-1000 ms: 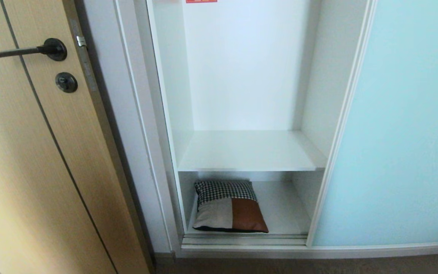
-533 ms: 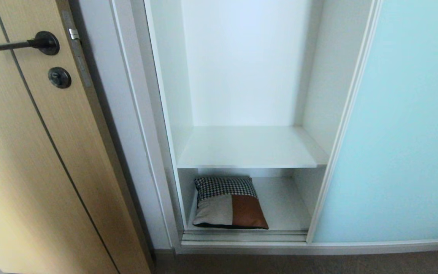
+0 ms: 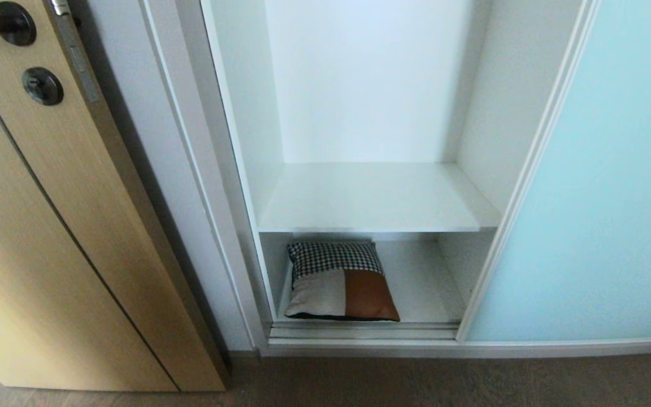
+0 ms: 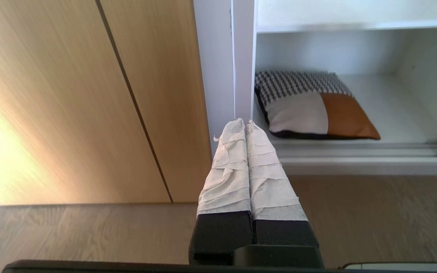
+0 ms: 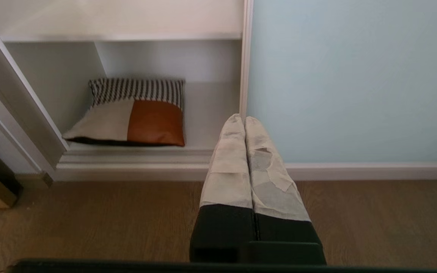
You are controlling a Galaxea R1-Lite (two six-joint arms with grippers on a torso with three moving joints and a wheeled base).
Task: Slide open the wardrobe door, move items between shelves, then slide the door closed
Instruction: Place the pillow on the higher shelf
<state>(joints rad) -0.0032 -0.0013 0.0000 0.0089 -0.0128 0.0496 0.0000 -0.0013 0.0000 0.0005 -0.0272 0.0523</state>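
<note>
1. The sliding wardrobe door [image 3: 602, 186] stands pushed to the right, leaving the white interior open.
2. The upper shelf [image 3: 370, 198] is bare (full width free).
3. The cushion [image 3: 339, 281] lies flat on the bottom shelf [image 3: 421, 282], at its front-left corner, houndstooth strip toward the back; open board remains to its right.
4. Left gripper [image 4: 245, 122] and right gripper [image 5: 241, 117] hang over the floor [image 5: 89, 220], fingers pressed together, holding nothing.

Head view looks steeply down into the open wardrobe bay. Both wrist views sit low above the floor, facing forward. All three share the cushion [image 3: 339, 281].
</note>
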